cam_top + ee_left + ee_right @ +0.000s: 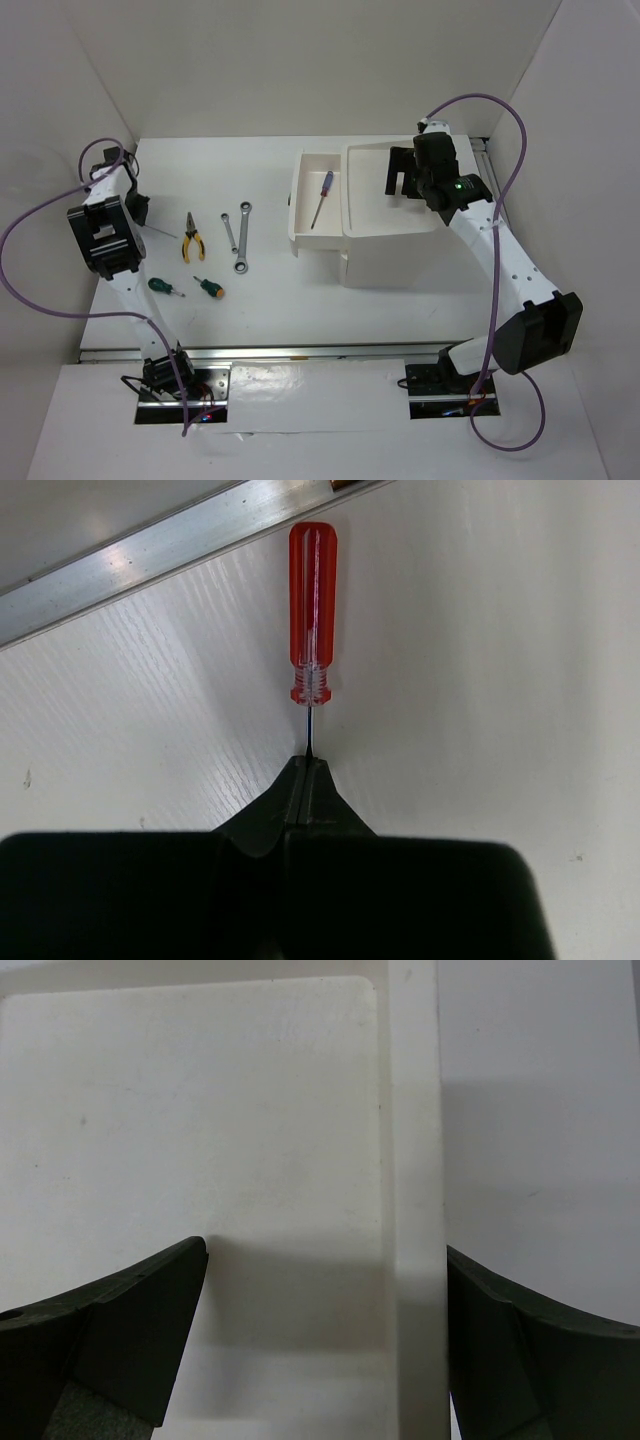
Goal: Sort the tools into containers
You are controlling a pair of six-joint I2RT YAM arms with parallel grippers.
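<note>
Jaws on the left are clamped on the shaft of the red-handled screwdriver (pixel 313 610). Right jaws are spread wide over the rim of the top tray (pixel 412 1160).

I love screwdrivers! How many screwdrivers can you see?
4: the blue-handled screwdriver in the open drawer, the green one and orange one on the table, the red one in the left hand. More may hide.

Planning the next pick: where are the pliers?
Top view, left half of the table: the pliers lie between the left arm and the wrenches, beyond the green screwdriver.
</note>
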